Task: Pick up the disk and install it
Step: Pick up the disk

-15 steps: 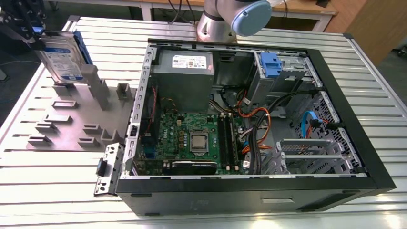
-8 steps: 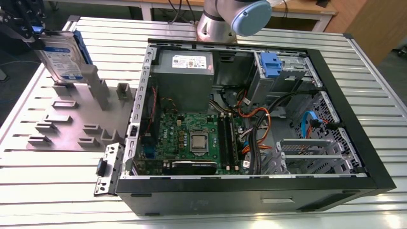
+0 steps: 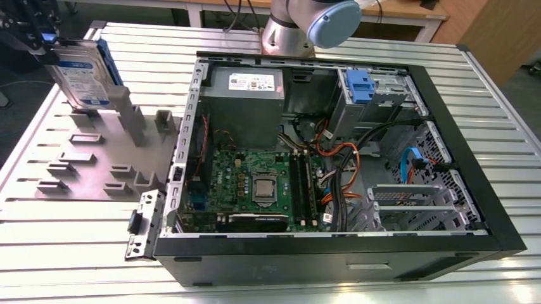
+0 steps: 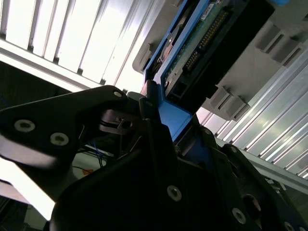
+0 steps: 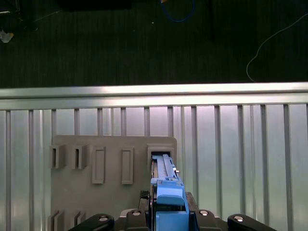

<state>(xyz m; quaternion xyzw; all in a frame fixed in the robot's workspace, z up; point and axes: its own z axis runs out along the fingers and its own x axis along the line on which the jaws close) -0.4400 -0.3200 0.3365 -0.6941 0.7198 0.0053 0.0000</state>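
Observation:
The disk (image 3: 82,75), silver-grey with a white-and-blue label and a blue bracket, stands upright at the exterior view's far left. It is over the grey holder plate (image 3: 85,161), its lower end at one of the plate's slots (image 5: 160,153). My gripper (image 3: 49,49) grips its upper end, shut on the blue bracket. In the first wrist view the disk (image 5: 164,175) shows edge-on, with my gripper (image 5: 168,214) on either side of the bracket. The second wrist view has the disk's underside (image 4: 204,43) and my black fingers (image 4: 144,144) close up.
An open computer case (image 3: 439,126) lies in the middle of the slatted aluminium table (image 3: 76,253). Inside are a motherboard (image 3: 253,183), cables, a drive cage with a blue handle (image 3: 359,85) and a grey cage (image 3: 406,196). The arm's base (image 3: 292,28) stands behind the case.

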